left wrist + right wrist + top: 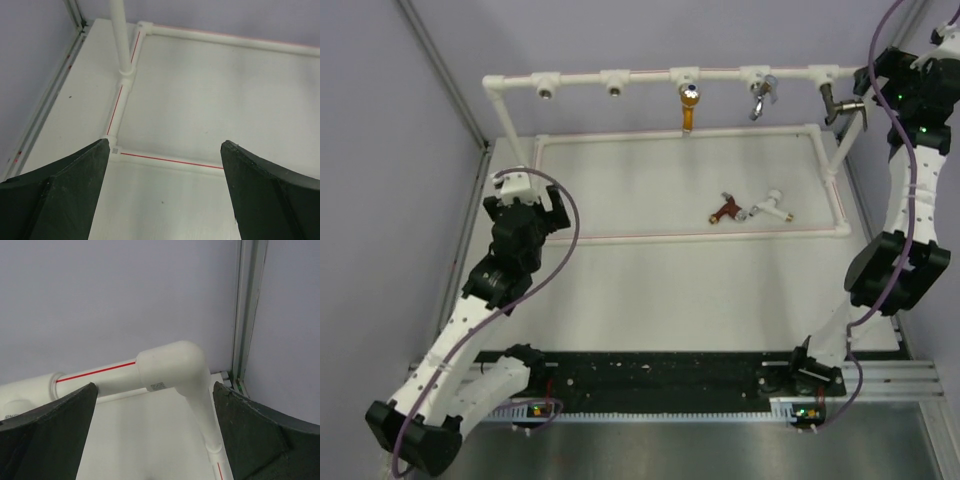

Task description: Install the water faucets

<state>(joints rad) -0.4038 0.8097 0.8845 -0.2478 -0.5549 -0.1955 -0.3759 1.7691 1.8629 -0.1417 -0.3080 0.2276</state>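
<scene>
Left fingers (pixel 65 195) spread empty, right fingers (pixel 47 435) likewise, elbow label (pixel 158 386) unreadable, perhaps a code

The right end effector (pixel 154 386) shows as two dark fingers (pixel 45 432) set wide apart at the lower corners. Beyond the gap sits a white pipe elbow (pixel 172 365) with a small printed label. A red-striped pipe (pixel 95 373) runs left from it, and another leg drops toward the white worktop (pixel 140 440). Behind stand a lilac wall (pixel 100 290) and a metal corner post (pixel 247 305).

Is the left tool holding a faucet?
No, the left tool is wide open, with nothing held in it.
</scene>
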